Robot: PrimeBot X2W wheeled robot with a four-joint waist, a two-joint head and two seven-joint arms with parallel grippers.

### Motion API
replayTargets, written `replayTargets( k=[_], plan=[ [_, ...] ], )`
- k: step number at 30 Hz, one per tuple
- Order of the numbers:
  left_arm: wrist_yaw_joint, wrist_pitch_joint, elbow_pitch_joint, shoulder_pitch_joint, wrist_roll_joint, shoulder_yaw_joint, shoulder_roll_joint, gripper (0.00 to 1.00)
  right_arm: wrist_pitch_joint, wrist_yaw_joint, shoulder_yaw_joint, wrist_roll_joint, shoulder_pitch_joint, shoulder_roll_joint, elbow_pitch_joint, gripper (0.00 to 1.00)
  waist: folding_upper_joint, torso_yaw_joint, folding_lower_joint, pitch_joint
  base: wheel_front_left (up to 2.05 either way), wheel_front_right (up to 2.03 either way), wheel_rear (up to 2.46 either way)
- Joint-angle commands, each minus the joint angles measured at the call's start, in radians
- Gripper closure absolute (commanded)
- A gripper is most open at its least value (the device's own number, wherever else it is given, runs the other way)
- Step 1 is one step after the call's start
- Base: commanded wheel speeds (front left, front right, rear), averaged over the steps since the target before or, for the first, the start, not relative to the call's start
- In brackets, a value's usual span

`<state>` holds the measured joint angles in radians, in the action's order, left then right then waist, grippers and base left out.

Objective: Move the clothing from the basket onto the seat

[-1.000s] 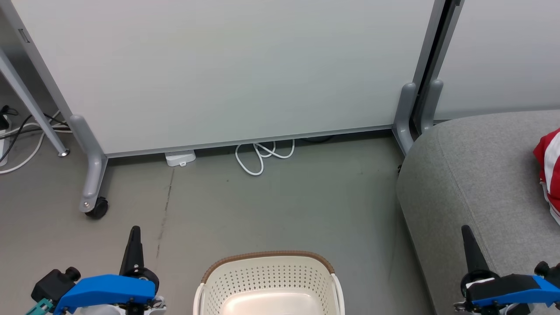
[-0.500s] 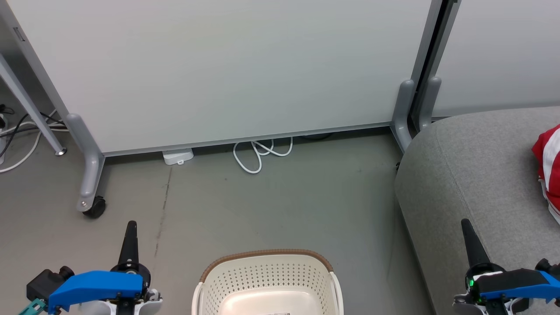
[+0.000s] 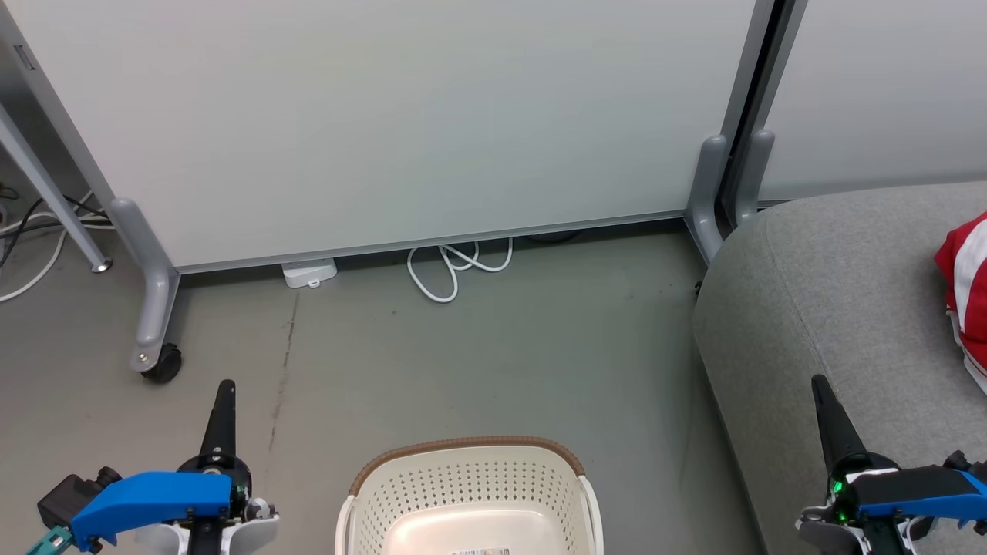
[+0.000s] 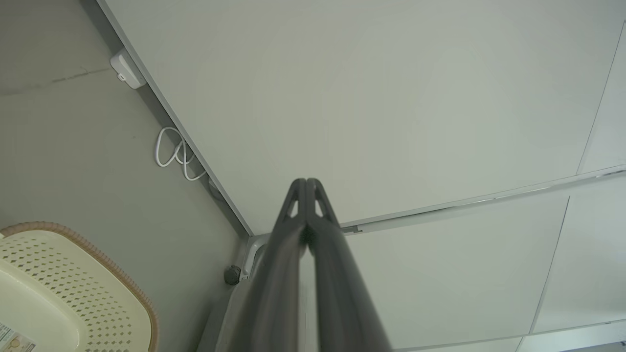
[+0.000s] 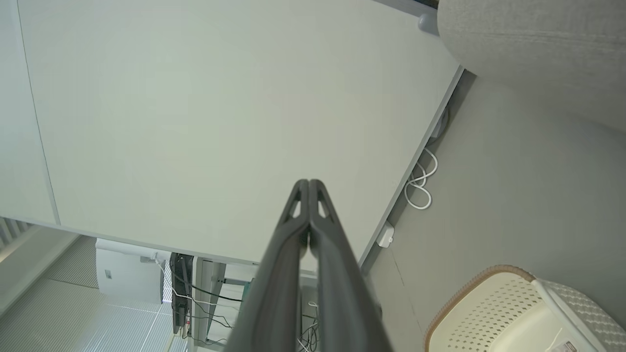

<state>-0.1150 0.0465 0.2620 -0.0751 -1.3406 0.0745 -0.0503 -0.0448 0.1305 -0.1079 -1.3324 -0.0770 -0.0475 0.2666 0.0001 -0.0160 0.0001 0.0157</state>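
Observation:
The cream-white basket point(image 3: 466, 493) with a brown rim stands on the floor at the bottom centre of the head view; the part of its inside in view holds no clothing. It also appears in the left wrist view as the basket point(image 4: 58, 288) and in the right wrist view as the basket point(image 5: 508, 313). Red clothing point(image 3: 964, 293) with white stripes lies on the grey seat point(image 3: 833, 308) at the right edge. My left gripper point(image 3: 224, 388) is shut and empty, left of the basket. My right gripper point(image 3: 819, 383) is shut and empty over the seat's front edge. Both pairs of fingers point(image 4: 305, 183) point(image 5: 309, 183) are pressed together.
A white partition panel point(image 3: 401, 116) on grey wheeled feet point(image 3: 154, 339) stands across the back. A coiled white cable point(image 3: 451, 266) and a small white box point(image 3: 308, 273) lie at its base. More cables point(image 3: 31, 247) lie at the far left. Grey floor point(image 3: 493, 354) separates basket and panel.
The whole head view has shifted slightly, so the camera has moved. Both grippers stay shut and empty in about the same places.

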Motion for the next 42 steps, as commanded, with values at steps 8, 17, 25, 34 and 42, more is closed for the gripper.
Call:
replayTargets(
  k=[8,17,25,34,42],
  plan=[
    [-0.01,0.021,-0.011,-0.026,-0.078,0.014,0.0,1.0,-0.023,0.0,-0.004,-0.081,-0.024,-0.005,-0.014,1.0,-0.0001,0.004,-0.0001,-0.004,0.0,0.0,0.0],
    [-0.013,0.039,-0.014,-0.031,-0.148,0.025,0.0,1.0,-0.041,0.0,-0.005,-0.152,-0.027,-0.005,-0.017,1.0,-0.0001,0.008,-0.0001,-0.009,0.0,0.0,0.0],
    [-0.016,0.053,-0.016,-0.036,-0.205,0.033,0.0,1.0,-0.054,0.0,-0.006,-0.212,-0.03,-0.005,-0.02,1.0,-0.0001,0.011,-0.0001,-0.013,0.0,0.0,0.0],
    [-0.02,0.067,-0.019,-0.039,-0.26,0.04,0.0,1.0,-0.069,0.0,-0.007,-0.267,-0.036,-0.005,-0.023,1.0,-0.0001,0.015,-0.0001,-0.017,0.0,0.0,0.0],
    [-0.018,0.072,-0.019,-0.039,-0.273,0.042,0.0,1.0,-0.073,0.0,-0.008,-0.281,-0.038,-0.005,-0.024,1.0,-0.0001,0.016,-0.0001,-0.019,0.0,0.0,0.0]
  ],
)
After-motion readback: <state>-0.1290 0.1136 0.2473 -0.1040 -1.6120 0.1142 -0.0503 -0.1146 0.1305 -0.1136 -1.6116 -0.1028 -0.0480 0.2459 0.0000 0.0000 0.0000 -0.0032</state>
